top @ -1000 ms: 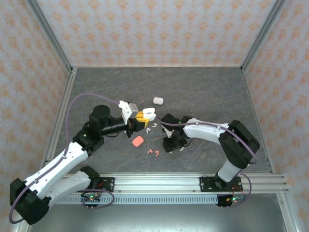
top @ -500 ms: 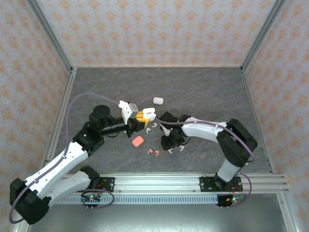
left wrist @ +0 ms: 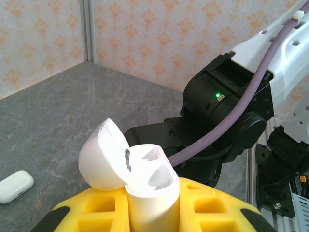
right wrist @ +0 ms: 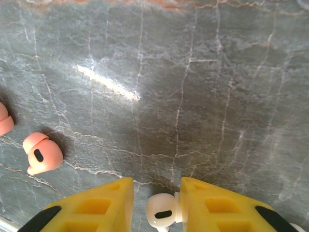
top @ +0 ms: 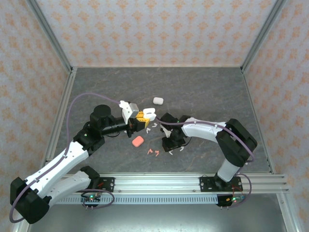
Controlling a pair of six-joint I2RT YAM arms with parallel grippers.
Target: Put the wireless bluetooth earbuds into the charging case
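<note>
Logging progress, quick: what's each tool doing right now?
Left tool: shut on the open white charging case.
Right tool: open, white earbud between its fingers, not yet gripped.

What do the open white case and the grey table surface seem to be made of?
Open white pebble-shaped case: probably hard plastic, smooth, with soft sheen on its lid. Grey veined table surface: looks like stone or a stone-print sheet, slightly shiny; it shows a bright streak.
</note>
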